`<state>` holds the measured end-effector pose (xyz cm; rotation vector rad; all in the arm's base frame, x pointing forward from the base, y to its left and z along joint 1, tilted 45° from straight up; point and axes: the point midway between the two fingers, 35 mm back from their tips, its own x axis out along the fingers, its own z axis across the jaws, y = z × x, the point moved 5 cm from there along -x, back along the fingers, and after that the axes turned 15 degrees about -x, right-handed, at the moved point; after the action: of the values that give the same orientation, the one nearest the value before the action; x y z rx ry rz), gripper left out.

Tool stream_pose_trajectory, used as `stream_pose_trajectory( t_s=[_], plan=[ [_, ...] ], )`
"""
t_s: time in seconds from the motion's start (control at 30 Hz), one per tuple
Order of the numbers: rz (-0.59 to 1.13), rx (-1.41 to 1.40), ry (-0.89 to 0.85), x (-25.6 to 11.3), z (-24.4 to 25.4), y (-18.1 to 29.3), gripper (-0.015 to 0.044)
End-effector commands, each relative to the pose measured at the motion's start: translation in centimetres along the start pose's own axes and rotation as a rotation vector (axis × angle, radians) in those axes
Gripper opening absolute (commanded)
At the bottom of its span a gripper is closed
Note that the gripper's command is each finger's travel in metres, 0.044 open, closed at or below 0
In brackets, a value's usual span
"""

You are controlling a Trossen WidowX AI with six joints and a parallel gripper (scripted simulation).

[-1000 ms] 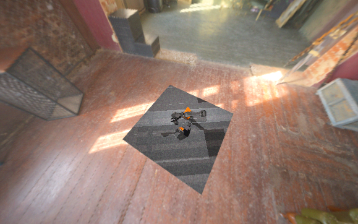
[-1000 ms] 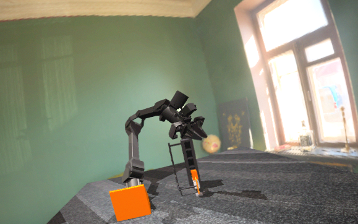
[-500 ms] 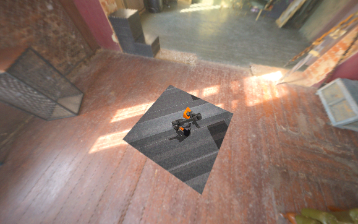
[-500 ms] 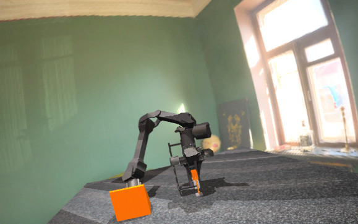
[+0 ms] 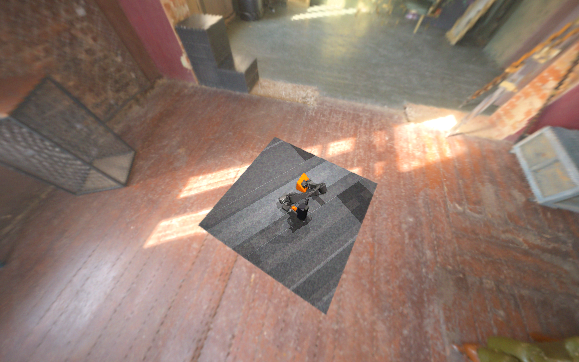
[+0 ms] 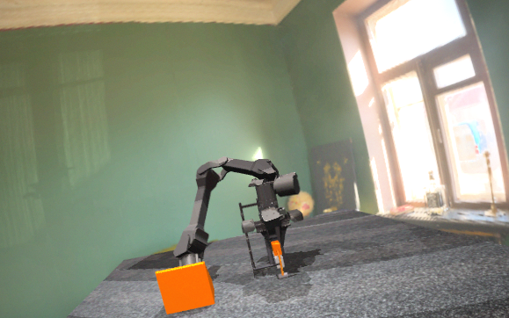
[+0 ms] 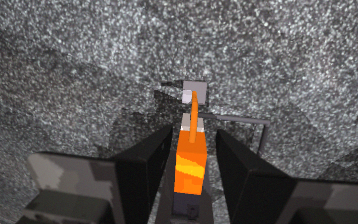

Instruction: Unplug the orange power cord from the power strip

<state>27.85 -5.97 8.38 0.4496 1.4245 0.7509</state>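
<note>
The orange plug (image 6: pixel 276 247) (image 7: pixel 189 172) (image 5: pixel 294 208) sits against the dark power strip (image 7: pixel 192 206), low on its front. The strip stands upright and is mostly hidden behind my gripper in the exterior view. The orange cord (image 7: pixel 194 115) (image 6: pixel 282 265) runs from the plug to a small grey block (image 7: pixel 198 89) near the table. My gripper (image 7: pixel 194 132) (image 6: pixel 276 252) points down with its fingers partly open, one on each side of the plug. In the wrist view a gap shows between each finger and the plug. Whether the prongs are fully seated is hidden.
A thin dark frame (image 6: pixel 249 250) (image 7: pixel 237 119) stands beside the strip, close to the gripper. The arm's orange base box (image 6: pixel 185 287) (image 5: pixel 302 183) is to the left in the exterior view. The grey table top (image 5: pixel 268 230) ends in edges on all sides.
</note>
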Motion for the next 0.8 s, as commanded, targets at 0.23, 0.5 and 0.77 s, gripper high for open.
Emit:
stream_pose_trajectory(
  t_s=[0.23,0.5,0.77],
  plan=[
    [0.003,0.004,-0.003,0.0,0.5,1.8,0.016],
    [0.004,0.004,-0.003,0.0,0.8,2.9,0.016],
    [0.004,0.004,-0.003,0.4,0.8,3.0,0.016]
  ],
)
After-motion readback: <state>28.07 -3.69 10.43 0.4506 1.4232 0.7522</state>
